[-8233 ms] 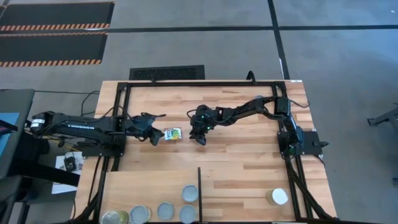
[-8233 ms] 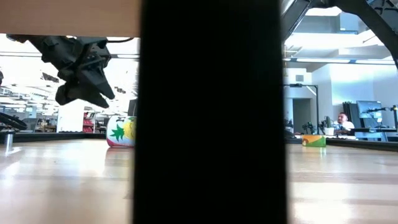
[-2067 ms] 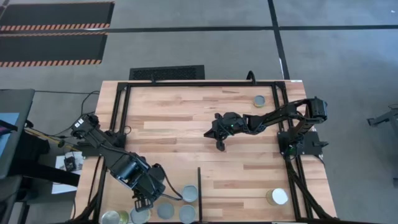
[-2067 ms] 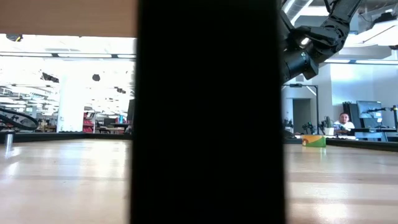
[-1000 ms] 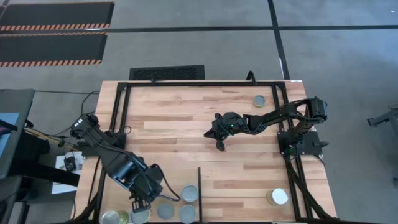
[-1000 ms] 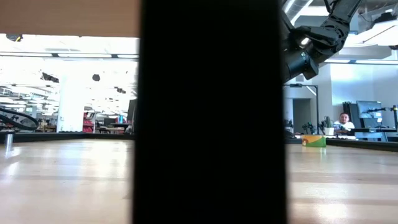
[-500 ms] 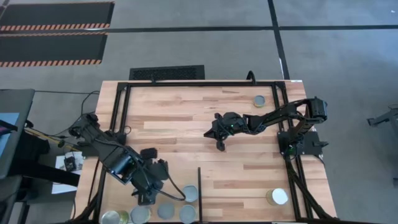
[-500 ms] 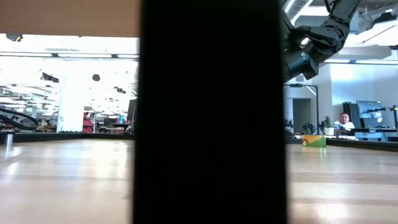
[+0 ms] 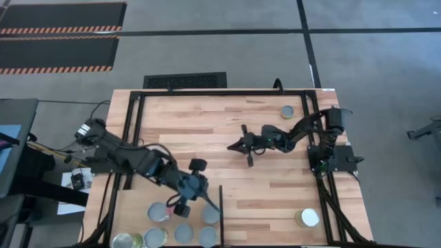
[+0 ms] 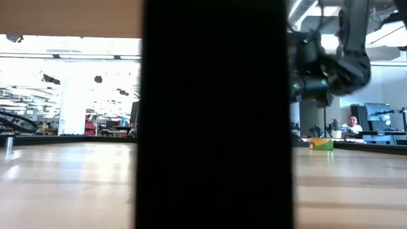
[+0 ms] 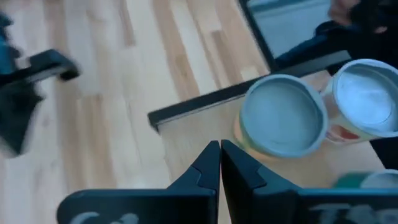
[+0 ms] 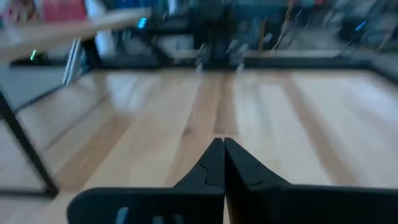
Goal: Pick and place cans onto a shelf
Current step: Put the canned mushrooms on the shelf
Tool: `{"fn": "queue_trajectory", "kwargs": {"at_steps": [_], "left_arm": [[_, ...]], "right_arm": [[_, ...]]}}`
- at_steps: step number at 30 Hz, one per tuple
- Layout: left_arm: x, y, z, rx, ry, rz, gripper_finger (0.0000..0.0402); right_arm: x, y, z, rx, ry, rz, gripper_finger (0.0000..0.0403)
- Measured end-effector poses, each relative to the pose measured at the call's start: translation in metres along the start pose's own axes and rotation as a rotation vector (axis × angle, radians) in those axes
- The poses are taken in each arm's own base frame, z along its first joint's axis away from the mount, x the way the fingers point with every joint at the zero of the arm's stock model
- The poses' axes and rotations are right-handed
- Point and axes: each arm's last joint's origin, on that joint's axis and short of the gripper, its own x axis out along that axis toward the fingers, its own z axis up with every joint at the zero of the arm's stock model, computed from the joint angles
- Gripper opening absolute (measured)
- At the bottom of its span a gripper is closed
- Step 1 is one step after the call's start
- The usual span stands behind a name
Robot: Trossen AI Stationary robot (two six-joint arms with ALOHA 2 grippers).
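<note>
Left gripper (image 9: 185, 204), fingers pinched together and empty, hovers above the shelf (image 9: 134, 202) by the cans (image 9: 158, 211) near the table's (image 9: 207, 124) front edge; right gripper (image 9: 247, 153), likewise narrow, hangs mid-table. Best next: spread wide before descending squarely on the far-right-corner can (image 9: 286, 111).

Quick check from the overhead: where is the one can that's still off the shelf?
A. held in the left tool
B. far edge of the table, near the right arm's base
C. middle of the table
B: the can stands alone by the table's far edge, near the right arm's base.
</note>
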Motion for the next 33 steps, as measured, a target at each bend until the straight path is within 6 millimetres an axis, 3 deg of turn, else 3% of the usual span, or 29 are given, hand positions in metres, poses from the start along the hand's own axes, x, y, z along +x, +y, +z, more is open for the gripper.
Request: {"fn": "queue_trajectory", "kwargs": {"at_steps": [5,13,21,27,33], "left_arm": [[0.021,0.028,-0.034,-0.014,-0.149,-0.065,0.0],[0.027,0.068,-0.091,-0.007,-0.507,-0.011,0.0],[0.026,0.092,-0.138,0.008,-0.71,0.103,0.0],[0.033,0.104,-0.176,-0.01,-0.817,0.175,0.0],[0.037,0.107,-0.193,-0.061,-0.838,0.21,0.0]], "right_arm": [[-0.032,-0.006,-0.008,0.023,-0.108,-0.049,0.0005],[-0.072,-0.021,-0.002,0.087,-0.048,-0.172,0.0008],[-0.102,-0.04,0.01,0.23,0.215,-0.391,0.0028],[-0.122,-0.032,0.024,0.316,0.454,-0.615,0.0052],[-0.14,-0.023,0.04,0.397,0.622,-0.871,0.0079]]}}
